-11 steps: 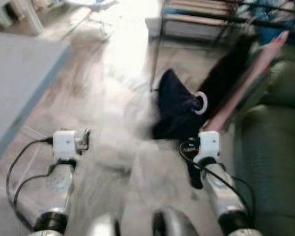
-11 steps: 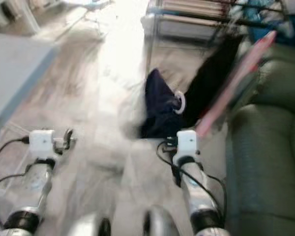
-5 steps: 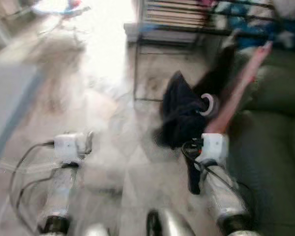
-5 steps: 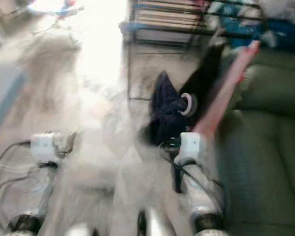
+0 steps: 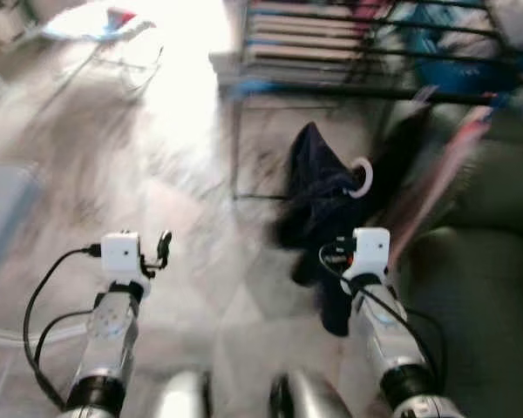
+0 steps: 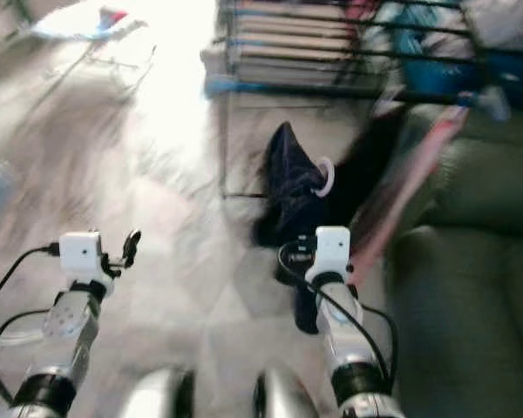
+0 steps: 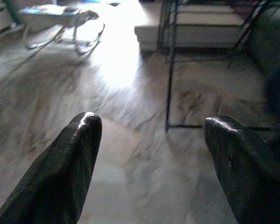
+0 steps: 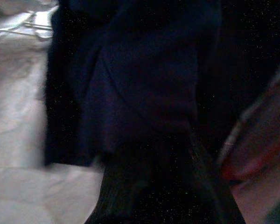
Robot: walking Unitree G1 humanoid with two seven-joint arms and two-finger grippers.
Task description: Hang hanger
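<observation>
Hanger (image 5: 361,177) w/ dark garment (image 5: 318,196) at right gripper (image 8: 149,186).

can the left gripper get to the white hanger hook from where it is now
Probably not as it stands: the left gripper, fingers apart, points at bare floor, while the white hanger hook sits with the dark garment ahead of the right gripper.

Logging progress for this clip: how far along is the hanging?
Done: the right pincer carries the dark garment on its white-hooked hanger. In hand: approaching the black rack ahead. Left: hooking the hanger on a rail. The left pincer is open.
</observation>
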